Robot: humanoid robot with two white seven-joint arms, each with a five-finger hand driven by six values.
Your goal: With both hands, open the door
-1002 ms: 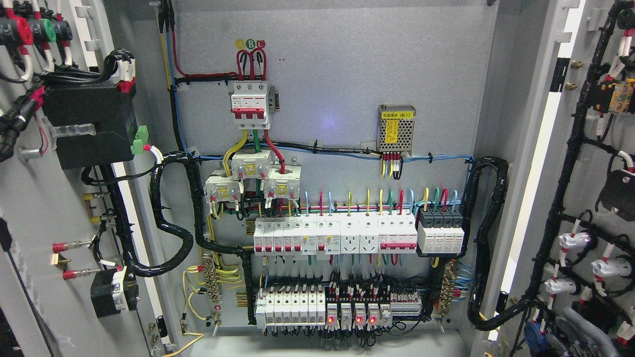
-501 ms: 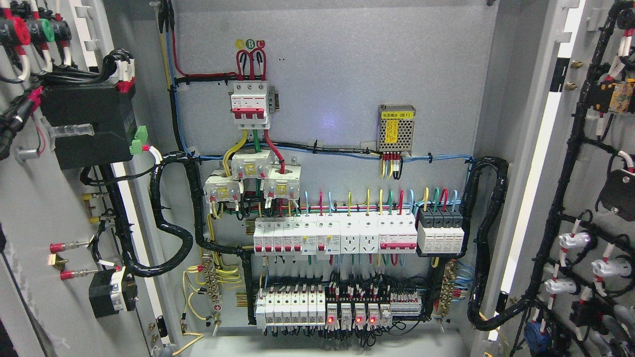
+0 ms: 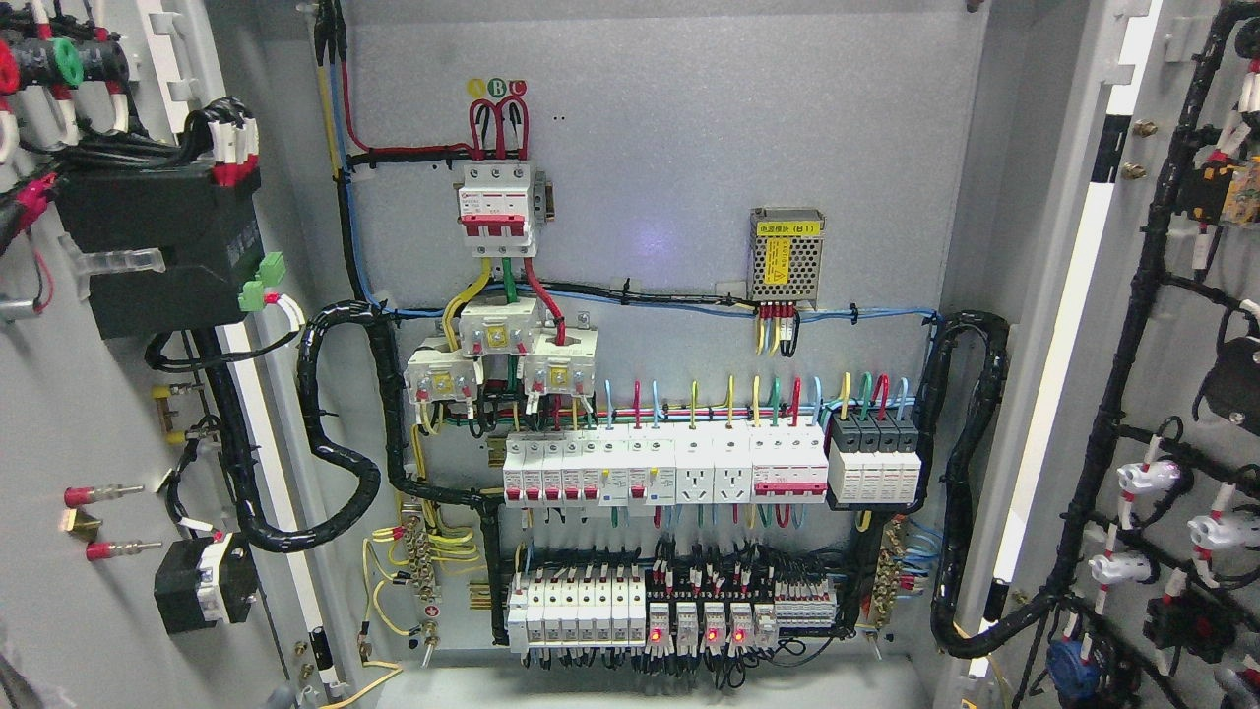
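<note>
Both cabinet doors stand swung wide. The left door (image 3: 69,414) fills the left edge of the head view, its inner face turned toward us; the right door (image 3: 1171,374) does the same at the right edge. Only the grey fingertips of the robot hands show, at the bottom left and bottom right of the view, so I cannot tell whether the fingers are released, clenched or gripping a door.

On the left door's inner face: a black box module (image 3: 157,246) near the top with red-tipped white leads above it, a green connector (image 3: 261,281) at its right side, and a smaller black block (image 3: 202,591) lower down. A black corrugated cable loop (image 3: 340,433) runs from that door into the cabinet.

On the right door: a black wire harness (image 3: 1132,325) running down its length, with white cylindrical fittings (image 3: 1147,478) branching off it.

Between the doors, the grey back panel (image 3: 689,128) is fully exposed. Upper left of it, a white three-pole breaker (image 3: 497,207) with red, green and yellow wires. To its right, a perforated metal power module (image 3: 785,254) with a yellow label. Mid-height, a row of white breakers (image 3: 664,468); just beside its right end, a dark-topped block (image 3: 874,458). Bottom row: more white units (image 3: 576,606) and relays with three red lights lit (image 3: 711,635).
</note>
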